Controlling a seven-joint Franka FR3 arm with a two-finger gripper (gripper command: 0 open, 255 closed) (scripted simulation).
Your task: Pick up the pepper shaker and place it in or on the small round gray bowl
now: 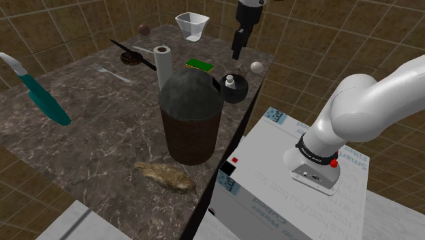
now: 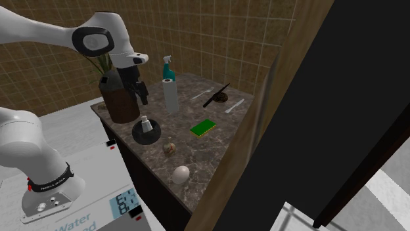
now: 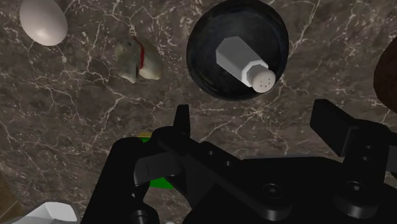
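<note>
The pepper shaker (image 1: 231,82) is a small white bottle with a perforated cap. It stands upright inside a small round dark bowl (image 1: 240,94) near the counter edge closest to the stand. In the second exterior view the shaker (image 2: 144,123) rises from the bowl (image 2: 154,136) beside a big brown pot. My gripper (image 1: 236,53) hangs above them, open and holding nothing. The wrist view looks down on the shaker (image 3: 245,62) in the bowl (image 3: 210,70), with my gripper (image 3: 256,121) well clear of it and both fingers spread wide.
A large brown pot (image 1: 191,123) with a grey domed top stands at the counter edge closest to the stand. Around it are a paper towel roll (image 1: 162,65), a green sponge (image 1: 199,65), a white ball (image 1: 257,67), a teal spray bottle (image 1: 41,95) and a fork (image 1: 109,71). A small figurine (image 3: 137,60) lies near the bowl.
</note>
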